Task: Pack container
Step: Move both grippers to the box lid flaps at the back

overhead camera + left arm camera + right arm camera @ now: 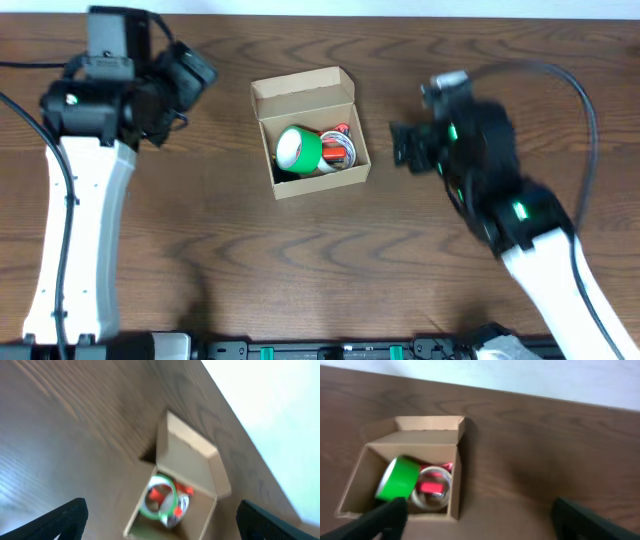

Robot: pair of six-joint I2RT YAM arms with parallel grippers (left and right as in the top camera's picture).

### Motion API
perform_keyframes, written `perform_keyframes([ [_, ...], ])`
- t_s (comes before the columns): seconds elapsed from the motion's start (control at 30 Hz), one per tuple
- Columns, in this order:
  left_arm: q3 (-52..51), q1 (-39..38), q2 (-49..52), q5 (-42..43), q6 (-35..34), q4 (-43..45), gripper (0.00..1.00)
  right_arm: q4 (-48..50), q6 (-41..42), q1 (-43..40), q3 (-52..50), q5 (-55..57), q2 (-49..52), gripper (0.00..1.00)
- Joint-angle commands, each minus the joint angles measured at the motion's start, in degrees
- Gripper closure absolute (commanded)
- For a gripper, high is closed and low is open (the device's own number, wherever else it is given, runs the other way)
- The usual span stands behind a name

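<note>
The container (325,182) is a small tan cardboard box at the table's middle, its lid flap (300,88) open toward the back. Inside it stand a green tape roll (298,150) and a clear tape roll with red parts (342,148). My left gripper (192,75) is up at the back left, apart from the box, and is open and empty (160,527). My right gripper (405,145) hangs just right of the box, blurred, and is open and empty (485,522). The box (456,480) and the green roll (395,479) also show in the right wrist view.
The dark wooden table (220,250) carries only the box. A pale wall lies beyond the table's far edge (545,380). A black cable (560,75) loops above my right arm. A rail runs along the front edge (320,350).
</note>
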Motion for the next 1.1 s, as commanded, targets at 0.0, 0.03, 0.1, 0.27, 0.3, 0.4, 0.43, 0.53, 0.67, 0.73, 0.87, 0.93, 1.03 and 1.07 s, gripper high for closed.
perform_keyframes([
  [0.0,0.92,2.73,3.43,1.90,1.44,0.72,0.10,0.90,0.22,-3.30,4.81,-5.40,8.98,0.26],
  [0.03,0.92,3.39,4.76,2.12,1.44,0.90,0.18,1.25,0.24,-4.02,5.79,-6.27,11.26,0.33],
  [0.1,0.92,4.42,7.39,2.54,1.42,1.20,0.43,2.12,0.31,-5.33,7.65,-8.55,15.76,0.50],
  [0.27,0.92,6.36,14.75,5.79,1.40,1.84,0.94,5.62,3.76,-7.13,8.92,-12.26,22.75,0.92],
  [0.3,0.92,6.64,16.33,6.73,1.40,2.03,0.94,6.47,5.07,-7.19,8.92,-12.63,24.06,0.99],
  [0.4,0.92,7.06,19.96,8.96,1.40,2.97,0.94,8.02,7.15,-7.34,8.92,-12.83,26.82,0.99],
  [0.43,0.92,7.10,21.22,9.57,1.38,3.37,0.95,8.59,7.82,-7.48,8.92,-12.85,27.98,0.99],
  [0.53,0.92,7.10,24.55,11.67,1.20,4.42,0.94,9.70,9.20,-8.04,8.92,-13.62,30.77,0.99],
  [0.67,0.92,7.10,28.41,13.94,0.76,4.52,0.95,11.43,10.86,-9.22,8.92,-15.72,34.88,0.99],
  [0.73,0.92,7.08,30.36,15.41,0.48,4.57,0.95,12.79,12.15,-9.94,8.92,-16.79,37.16,0.99],
  [0.87,0.92,6.88,33.90,19.37,-0.59,5.16,0.94,15.85,15.02,-11.76,8.92,-20.65,40.68,0.99],
  [0.93,0.92,6.73,35.65,21.90,-0.96,5.88,0.94,17.84,17.05,-12.74,8.92,-23.61,42.47,0.99],
  [1.03,0.92,6.29,38.05,24.11,-2.40,6.62,0.94,20.39,20.02,-13.40,8.92,-26.93,44.87,0.99],
  [1.07,0.92,6.10,38.82,25.03,-2.71,6.97,0.94,21.18,20.98,-13.46,8.92,-27.93,45.57,0.99],
])
